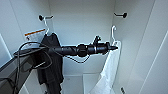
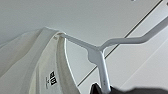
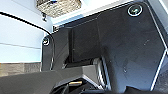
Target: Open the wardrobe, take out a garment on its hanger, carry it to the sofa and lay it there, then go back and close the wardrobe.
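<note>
Wardrobe [image 1: 82, 17] stood open; left gripper [image 1: 115, 47] at white hanger [image 1: 113, 33] w/ garment [image 1: 107, 72], jaw state unclear. Lift-off, sofa, closing not yet done.

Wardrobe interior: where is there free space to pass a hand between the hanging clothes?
The gap between the black T-shirt and the white garment is free low down, before the wardrobe back wall. Higher, the left gripper arm crosses it; it is crowded at the hanger.

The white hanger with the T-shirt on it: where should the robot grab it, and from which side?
Probably the hanger neck, just under its hook. That stem is bare and thin, while the arms carry the T-shirt. Come from the open front of the wardrobe, where the left gripper is already level with it.
</note>
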Tool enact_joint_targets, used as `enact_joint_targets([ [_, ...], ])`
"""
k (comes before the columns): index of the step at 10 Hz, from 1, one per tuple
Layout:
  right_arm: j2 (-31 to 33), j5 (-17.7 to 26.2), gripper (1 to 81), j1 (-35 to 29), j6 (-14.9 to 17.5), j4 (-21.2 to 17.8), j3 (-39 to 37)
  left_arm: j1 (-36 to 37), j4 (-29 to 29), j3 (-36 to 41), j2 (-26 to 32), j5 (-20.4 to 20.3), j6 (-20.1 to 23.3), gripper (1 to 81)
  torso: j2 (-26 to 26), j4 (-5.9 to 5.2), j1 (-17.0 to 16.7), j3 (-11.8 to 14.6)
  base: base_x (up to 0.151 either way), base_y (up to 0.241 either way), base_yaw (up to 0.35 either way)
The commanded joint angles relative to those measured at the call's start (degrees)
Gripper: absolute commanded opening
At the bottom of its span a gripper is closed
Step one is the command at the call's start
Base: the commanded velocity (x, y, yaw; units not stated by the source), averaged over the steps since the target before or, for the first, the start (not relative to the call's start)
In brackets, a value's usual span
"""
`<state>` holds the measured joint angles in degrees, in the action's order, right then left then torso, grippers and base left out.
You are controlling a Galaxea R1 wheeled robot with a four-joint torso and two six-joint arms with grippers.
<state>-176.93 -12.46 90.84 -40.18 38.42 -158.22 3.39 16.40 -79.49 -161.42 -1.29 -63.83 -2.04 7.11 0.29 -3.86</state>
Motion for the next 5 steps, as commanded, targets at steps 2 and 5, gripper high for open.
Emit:
enact_joint_targets([
  [2, -0.20, 1.91, 81.1, -1.58, 0.01, 0.07, 0.12, 10.71, 1.27, 1.27, 0.74, -2.75, 0.81, 1.0, -0.02, 0.00, -0.05, 0.00, -0.101, 0.000, 0.000],
  [5, -0.20, 1.91, 81.1, -1.32, 0.01, 0.07, 0.29, 10.71, 1.27, 1.80, 1.01, -2.75, 0.81, 1.0, 0.00, 0.00, -0.05, 0.00, -0.110, 0.000, 0.000],
])
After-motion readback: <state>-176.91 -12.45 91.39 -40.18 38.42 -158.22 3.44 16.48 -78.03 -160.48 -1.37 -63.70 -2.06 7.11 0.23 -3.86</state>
